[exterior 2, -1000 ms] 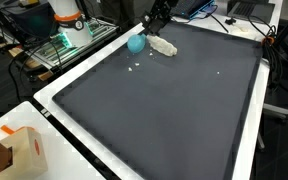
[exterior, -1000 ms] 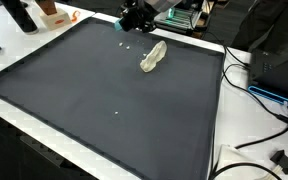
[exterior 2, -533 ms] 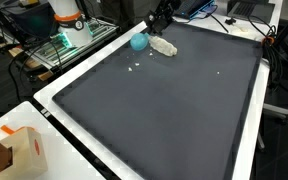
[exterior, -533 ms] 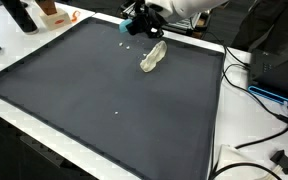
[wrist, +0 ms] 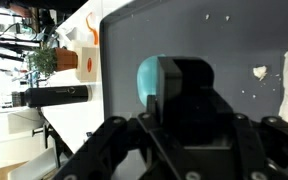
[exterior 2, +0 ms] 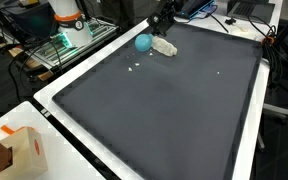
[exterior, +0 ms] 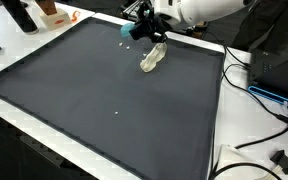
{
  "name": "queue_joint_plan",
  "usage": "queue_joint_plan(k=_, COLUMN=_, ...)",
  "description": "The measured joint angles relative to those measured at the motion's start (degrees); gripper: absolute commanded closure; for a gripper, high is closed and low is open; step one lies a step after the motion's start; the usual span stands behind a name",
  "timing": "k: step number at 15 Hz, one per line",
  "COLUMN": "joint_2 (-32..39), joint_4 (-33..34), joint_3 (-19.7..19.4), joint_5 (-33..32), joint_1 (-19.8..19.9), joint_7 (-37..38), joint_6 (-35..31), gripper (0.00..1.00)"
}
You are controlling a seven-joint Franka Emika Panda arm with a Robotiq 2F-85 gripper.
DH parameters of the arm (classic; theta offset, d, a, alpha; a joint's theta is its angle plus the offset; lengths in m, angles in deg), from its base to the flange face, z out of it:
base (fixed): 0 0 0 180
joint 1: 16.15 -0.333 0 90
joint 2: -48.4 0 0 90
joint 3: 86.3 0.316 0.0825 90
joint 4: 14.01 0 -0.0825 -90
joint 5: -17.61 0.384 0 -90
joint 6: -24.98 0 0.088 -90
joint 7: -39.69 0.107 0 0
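Wrist view: the Robotiq gripper points down at the dark mat, its jaws clamped on a teal ball. In an exterior view the white arm leans in over the table's far edge with its wrist bent downward. It holds the ball at the mat's 12 o'clock edge, at 11 o'clock from a crumpled pale wrapper lying near it.

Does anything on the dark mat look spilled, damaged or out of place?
Yes, slightly. Small white crumbs lie scattered on the dark mat, like spilled bits. A crumpled pale object lies beside the gripper, which holds a teal ball.
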Motion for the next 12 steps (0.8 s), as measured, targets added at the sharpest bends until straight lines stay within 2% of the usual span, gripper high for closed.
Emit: queue_joint_plan(k=12, joint_2=-2.5, joint_4=-0.7, joint_3=1.1, joint_5=-0.4, joint_1=0.3, joint_7=-11.4, joint_6=-3.1, gripper=0.75)
